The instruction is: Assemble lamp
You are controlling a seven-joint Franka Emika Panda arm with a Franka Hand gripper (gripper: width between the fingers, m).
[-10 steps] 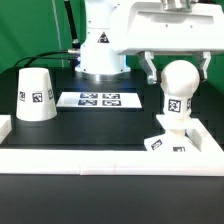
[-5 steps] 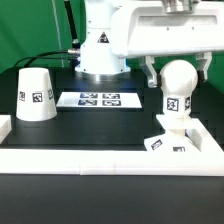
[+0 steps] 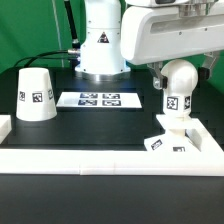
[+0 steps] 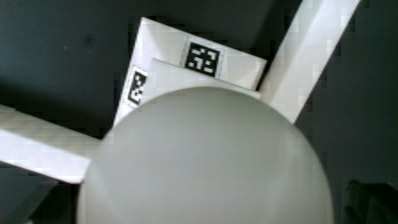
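We find the bulb (image 3: 179, 82) standing on the base (image 3: 168, 142) at the exterior view's right, in the corner where the border rail (image 3: 90, 158) turns. We judge that this corner serves as a stop, keeping the base from sliding or turning under load. The bulb's long axis runs vertical, ball uppermost and neck down into the base, and the neck's tag faces the exterior camera. The claw (image 3: 181, 70) hangs directly over it with one finger on each side of the ball. The jaws appear spread wider than the ball and grip nothing, though we cannot tell whether a pad touches it. The wrist view looks down along the same axis and the ball fills the lower middle of the picture, which we read as the claw being centred on the bulb. The shade (image 3: 36, 95) stands well apart on the tabletop (image 3: 110, 125) at the exterior view's left, wide mouth down, narrow end up, axis vertical. The marker board (image 3: 98, 99) lies between it and the bulb. The shade is not yet fitted.
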